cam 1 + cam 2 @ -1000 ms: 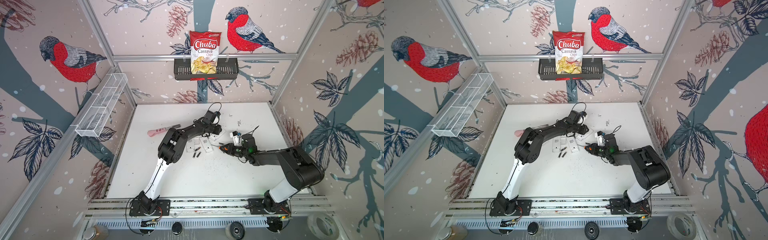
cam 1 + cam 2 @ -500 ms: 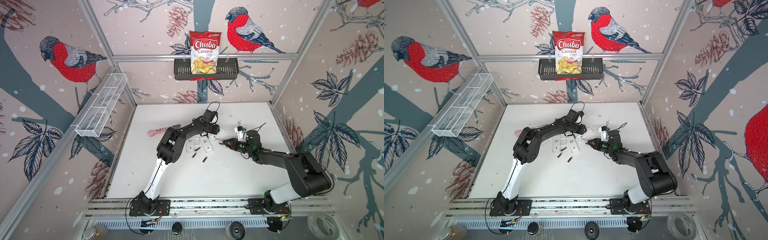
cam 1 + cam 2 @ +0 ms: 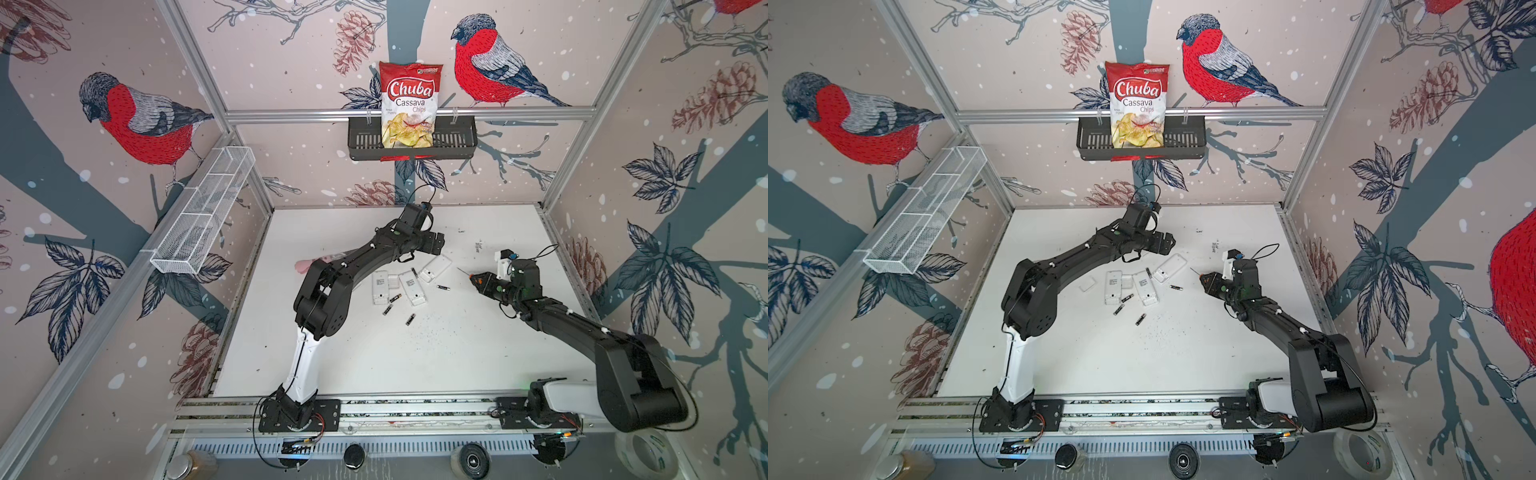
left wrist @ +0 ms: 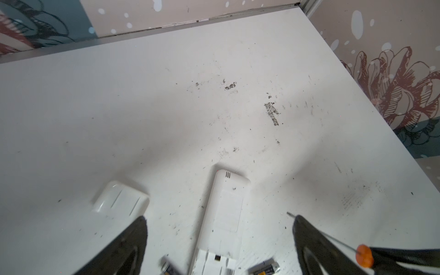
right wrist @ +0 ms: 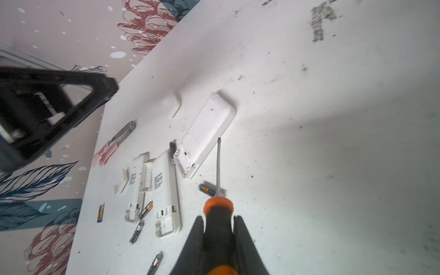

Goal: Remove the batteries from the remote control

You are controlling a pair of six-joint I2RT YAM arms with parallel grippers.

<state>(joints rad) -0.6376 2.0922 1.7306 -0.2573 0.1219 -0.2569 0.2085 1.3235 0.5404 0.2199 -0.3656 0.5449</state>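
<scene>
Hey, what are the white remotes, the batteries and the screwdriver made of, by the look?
Remotes: likely moulded plastic, matte white, rounded corners and moulded slots.
Batteries: apparently metal cells in glossy black-and-gold wrap, silvery ends showing.
Screwdriver: thin grey shaft looks like steel; handle probably plastic or rubber, orange and black.

chip bag [image 3: 410, 104]: reads "Chuba Cassava Chips"; stands in the wall basket, high beyond the left gripper [image 3: 435, 248].
remote stickers [image 5: 157, 181]: dark print, too small to read.
</scene>
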